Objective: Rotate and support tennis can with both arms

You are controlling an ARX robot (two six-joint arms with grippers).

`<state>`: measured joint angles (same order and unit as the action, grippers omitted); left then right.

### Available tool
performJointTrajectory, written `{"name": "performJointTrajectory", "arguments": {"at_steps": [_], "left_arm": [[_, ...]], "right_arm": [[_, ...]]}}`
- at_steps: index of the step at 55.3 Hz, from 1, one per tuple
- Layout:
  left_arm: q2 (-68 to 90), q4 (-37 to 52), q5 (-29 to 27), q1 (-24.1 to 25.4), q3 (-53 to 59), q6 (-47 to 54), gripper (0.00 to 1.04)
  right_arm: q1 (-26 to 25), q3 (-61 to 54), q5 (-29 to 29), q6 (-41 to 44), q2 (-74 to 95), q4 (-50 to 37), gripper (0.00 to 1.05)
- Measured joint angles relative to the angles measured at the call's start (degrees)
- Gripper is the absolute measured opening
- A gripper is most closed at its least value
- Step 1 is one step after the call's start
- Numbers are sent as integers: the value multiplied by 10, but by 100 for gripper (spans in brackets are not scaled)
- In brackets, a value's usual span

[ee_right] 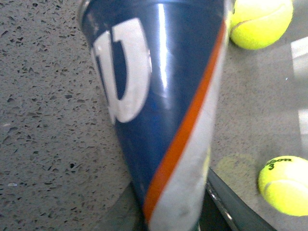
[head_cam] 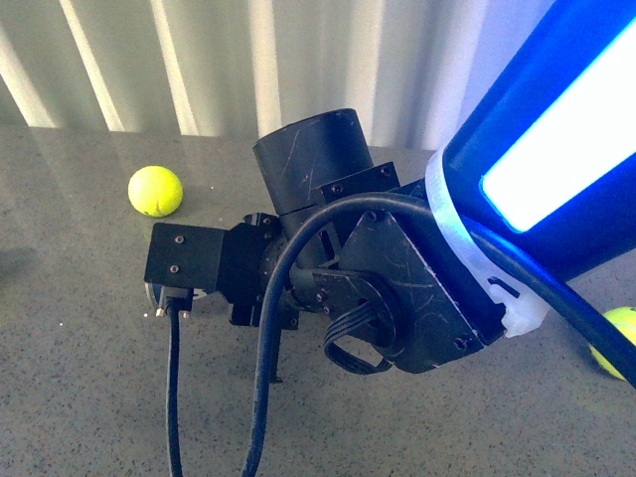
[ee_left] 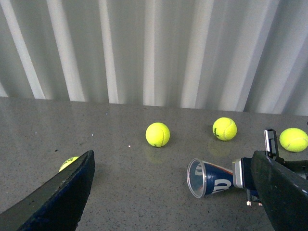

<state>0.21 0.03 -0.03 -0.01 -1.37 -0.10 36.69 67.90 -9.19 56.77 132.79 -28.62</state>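
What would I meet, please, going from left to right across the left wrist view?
Half-hidden tennis ball → lone tennis ball → tennis can → rightmost tennis ball. The ball behind the can is within its left-to-right span, so I omit it.

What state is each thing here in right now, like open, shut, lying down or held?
Tennis can: on its side, mouth open, held at its other end.
Right pincer: shut on the can.
Left pincer: open, holding nothing.
Tennis balls: loose, outside the can.
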Motion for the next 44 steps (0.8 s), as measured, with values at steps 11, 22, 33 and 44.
{"name": "performJointTrajectory", "arguments": {"at_steps": [11, 22, 33, 44], "left_arm": [[0, 0, 0, 0, 0, 0, 98], [0, 0, 0, 0, 0, 0, 98], [0, 0, 0, 0, 0, 0, 98], [0, 0, 0, 0, 0, 0, 98]], "right_arm": [[0, -8, -2, -24, 1, 1, 57], [0, -28, 5, -27, -4, 11, 87], [0, -64, 5, -30, -31, 23, 97], [-7, -101, 10, -28, -71, 25, 97]]}}
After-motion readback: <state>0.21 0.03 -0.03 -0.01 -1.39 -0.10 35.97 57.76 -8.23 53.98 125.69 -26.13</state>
